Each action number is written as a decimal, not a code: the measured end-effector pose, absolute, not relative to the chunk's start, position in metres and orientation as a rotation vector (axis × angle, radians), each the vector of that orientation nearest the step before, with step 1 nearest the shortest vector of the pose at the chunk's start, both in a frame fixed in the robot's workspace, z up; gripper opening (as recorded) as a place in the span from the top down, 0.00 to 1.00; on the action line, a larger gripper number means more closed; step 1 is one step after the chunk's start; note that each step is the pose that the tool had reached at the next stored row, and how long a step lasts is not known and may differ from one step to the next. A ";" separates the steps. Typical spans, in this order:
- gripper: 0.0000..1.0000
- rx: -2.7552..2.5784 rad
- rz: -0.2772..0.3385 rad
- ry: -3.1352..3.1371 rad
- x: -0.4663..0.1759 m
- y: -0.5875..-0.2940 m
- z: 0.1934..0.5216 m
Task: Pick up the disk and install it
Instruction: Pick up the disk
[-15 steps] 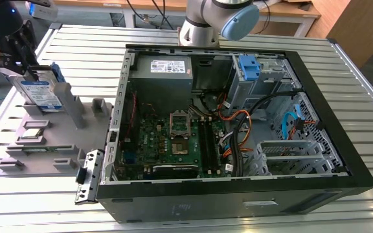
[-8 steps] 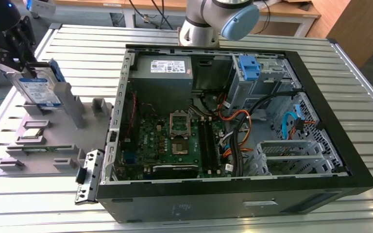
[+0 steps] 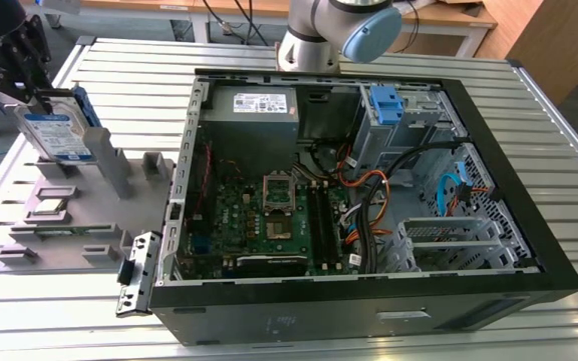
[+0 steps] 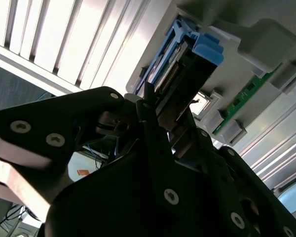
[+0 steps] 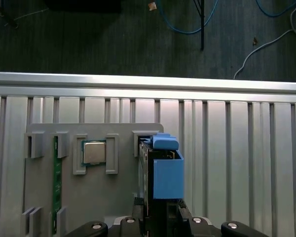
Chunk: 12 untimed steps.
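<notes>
The exterior view overlooks the table (image 3: 530,113) from above; both wrist views hug the disk (image 4: 206,51) (image 5: 166,177).

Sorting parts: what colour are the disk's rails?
Blue; the disk shows best in the first wrist view.

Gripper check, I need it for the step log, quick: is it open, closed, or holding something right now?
Gripper: closed on the disk, gripping the upright drive by its upper end.

At the exterior view's upper left the end effector (image 3: 46,101) clamps the disk (image 3: 58,134) over the grey fixture (image 3: 88,218), whose upright posts (image 3: 118,169) stand close below. Bare slatted bench (image 3: 133,75) lies open rightward, up to the open computer case (image 3: 369,297). Inside, the power-supply box (image 3: 264,105) sits at the upper left, the blue bracket (image 3: 382,105) at the upper right, and loose cables (image 3: 369,192) crowd the middle.
</notes>
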State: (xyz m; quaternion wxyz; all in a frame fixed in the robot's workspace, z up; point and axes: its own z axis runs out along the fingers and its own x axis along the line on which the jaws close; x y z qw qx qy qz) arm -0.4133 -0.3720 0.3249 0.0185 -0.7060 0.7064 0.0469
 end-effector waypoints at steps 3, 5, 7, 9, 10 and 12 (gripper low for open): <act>0.65 -2.192 0.146 2.193 -0.413 -0.372 0.329; 0.65 -2.192 0.145 2.193 -0.413 -0.372 0.328; 0.65 -2.192 0.146 2.193 -0.413 -0.372 0.329; 0.65 -2.192 0.146 2.193 -0.413 -0.372 0.329; 0.65 -2.192 0.145 2.193 -0.413 -0.372 0.329; 0.65 -2.192 0.146 2.193 -0.413 -0.372 0.329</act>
